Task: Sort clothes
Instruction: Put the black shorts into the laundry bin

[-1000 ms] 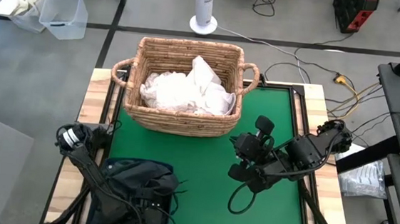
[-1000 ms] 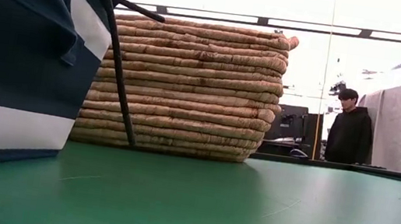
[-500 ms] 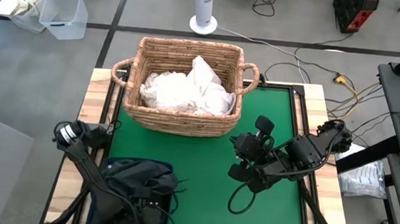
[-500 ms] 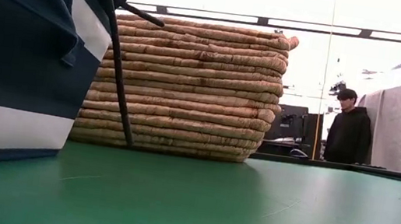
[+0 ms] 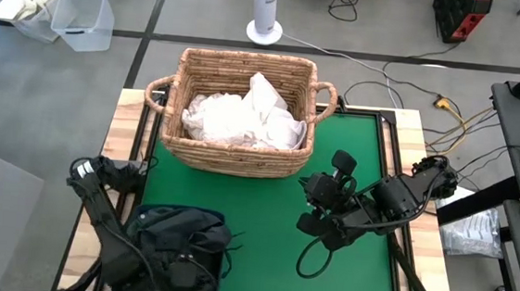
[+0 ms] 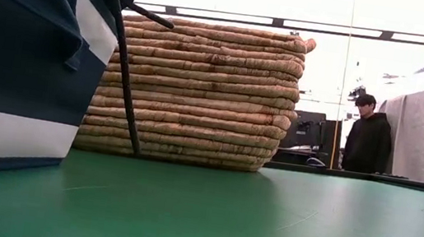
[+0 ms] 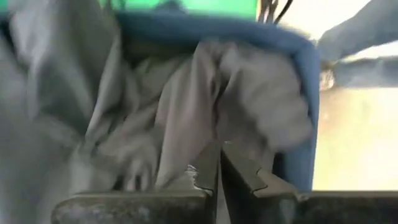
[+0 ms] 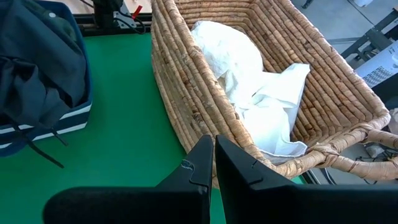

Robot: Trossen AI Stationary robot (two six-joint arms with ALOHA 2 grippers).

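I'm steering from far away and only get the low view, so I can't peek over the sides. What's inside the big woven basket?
Observer: White clothes lie bunched inside the wicker basket.
Operator: And the blue bin beside it?
Observer: Dark clothes sit in the blue bin, with the left end effector shut close over them.
Operator: Where's the other arm?
Observer: The right end effector is shut and empty, above the green mat, facing the basket.
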